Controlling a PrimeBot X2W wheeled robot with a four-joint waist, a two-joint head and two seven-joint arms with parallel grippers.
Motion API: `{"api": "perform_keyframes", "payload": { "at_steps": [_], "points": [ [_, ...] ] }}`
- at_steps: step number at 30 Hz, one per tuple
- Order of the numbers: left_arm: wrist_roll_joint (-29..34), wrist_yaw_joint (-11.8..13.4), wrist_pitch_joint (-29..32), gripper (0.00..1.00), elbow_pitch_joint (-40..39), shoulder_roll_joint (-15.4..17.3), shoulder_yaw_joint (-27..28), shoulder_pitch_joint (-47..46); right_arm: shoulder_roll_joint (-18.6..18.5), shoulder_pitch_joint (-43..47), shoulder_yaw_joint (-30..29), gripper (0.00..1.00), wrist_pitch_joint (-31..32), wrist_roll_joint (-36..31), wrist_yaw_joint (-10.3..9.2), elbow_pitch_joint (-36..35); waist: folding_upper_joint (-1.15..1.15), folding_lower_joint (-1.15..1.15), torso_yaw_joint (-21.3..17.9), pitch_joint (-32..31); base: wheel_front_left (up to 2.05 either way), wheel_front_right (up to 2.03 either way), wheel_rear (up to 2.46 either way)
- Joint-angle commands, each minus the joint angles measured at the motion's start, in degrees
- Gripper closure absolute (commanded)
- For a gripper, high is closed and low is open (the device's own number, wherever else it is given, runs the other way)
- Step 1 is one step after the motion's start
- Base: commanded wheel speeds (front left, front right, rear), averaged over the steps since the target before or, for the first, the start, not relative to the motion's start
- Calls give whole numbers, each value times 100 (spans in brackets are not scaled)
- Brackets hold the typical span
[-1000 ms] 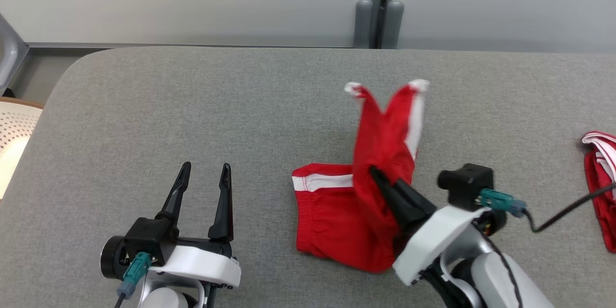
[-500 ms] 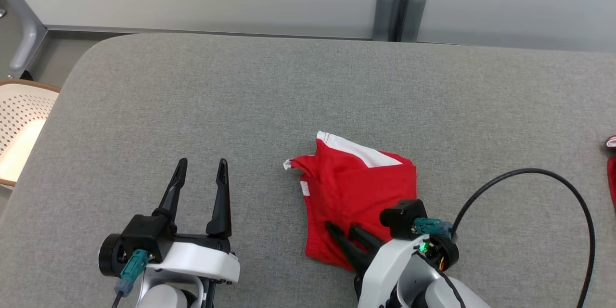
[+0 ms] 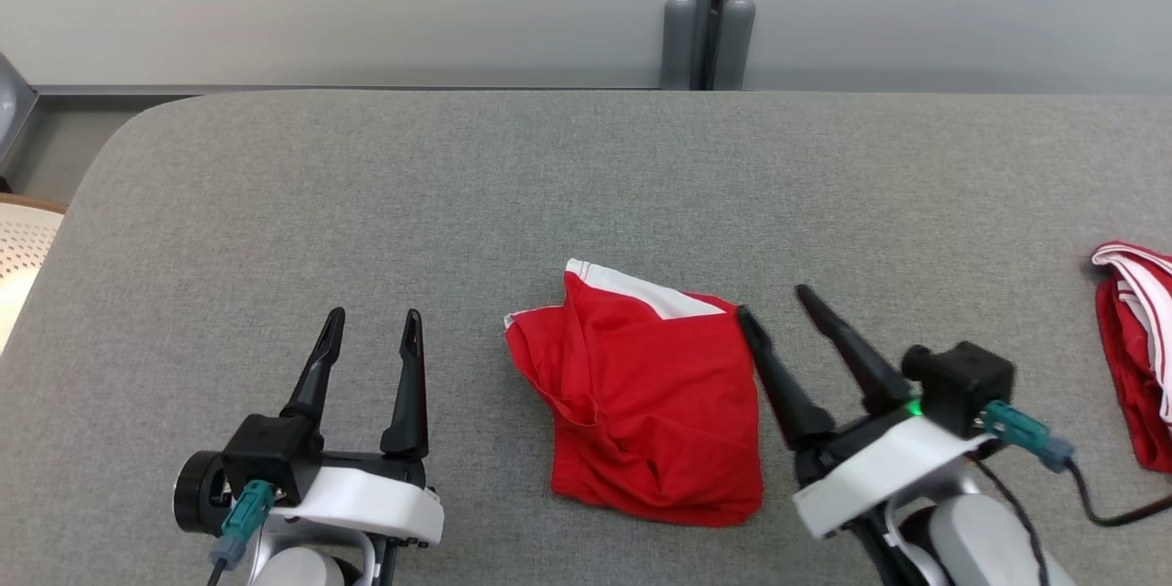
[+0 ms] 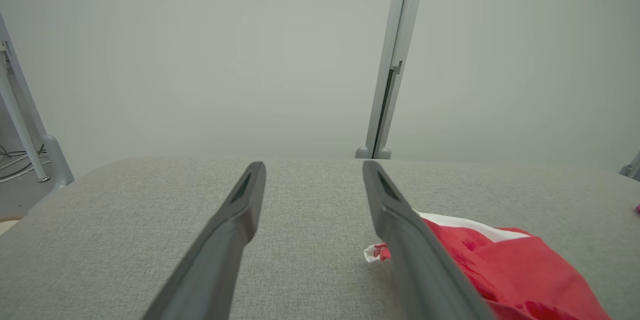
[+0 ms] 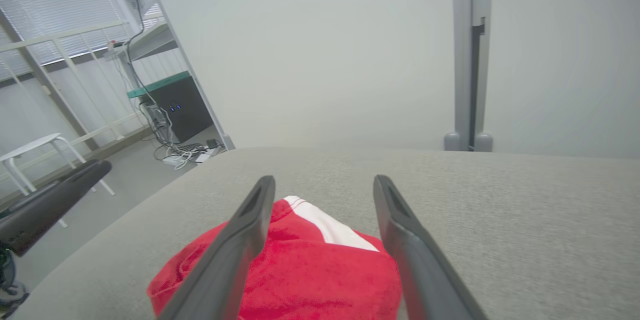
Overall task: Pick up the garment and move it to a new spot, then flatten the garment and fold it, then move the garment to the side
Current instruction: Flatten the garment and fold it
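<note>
Garment (image 3: 655,412): soft red cloth, matt, creased; table (image 3: 366,192): grey woven fabric, coarse; gripper fingers (image 3: 407,375): matt black plastic

Grey table (image 3: 366,183) with garment (image 3: 650,412), red cloth (image 3: 1135,348)

Long tapered black fingers (image 3: 408,375), white wrist shells (image 3: 366,499), teal connectors (image 3: 240,517) and black cables (image 3: 1110,522)

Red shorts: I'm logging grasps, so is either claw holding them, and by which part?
Nothing is held. The right claw stands open at the edge of the red shorts, the left claw open off to the side.
</note>
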Motion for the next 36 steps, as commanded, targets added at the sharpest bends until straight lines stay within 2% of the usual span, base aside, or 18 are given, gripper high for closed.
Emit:
{"api": "perform_keyframes", "payload": {
  "at_steps": [1, 8, 15, 25, 36],
  "points": [
    [36, 35, 3, 0, 8, 48, 19, 54, -70, 142, -246, 0, -58, -99, -1, -60, 0, 0, -41, -37, 0, 0, 0],
    [65, 79, 45, 0, 3, 195, 42, 208, -165, 844, -1706, 0, -13, -659, -1, -437, 0, 0, -180, -212, 0, 0, 0],
    [99, 100, 213, 0, -98, 358, -8, 440, -60, 1672, -2525, 0, 247, -1052, -1, -1009, 0, 0, -233, -396, 0, 0, 0],
    [54, 164, 378, 0, -239, 466, -45, 705, 177, 2234, -2783, 0, 517, -1212, -1, -1527, 0, 0, -272, -597, 0, 0, 0],
    [-30, 201, 381, 0, -326, 475, -52, 685, 227, 2258, -2800, 0, 615, -1270, -1, -1614, 0, 0, -226, -561, 0, 0, 0]
  ]
}}
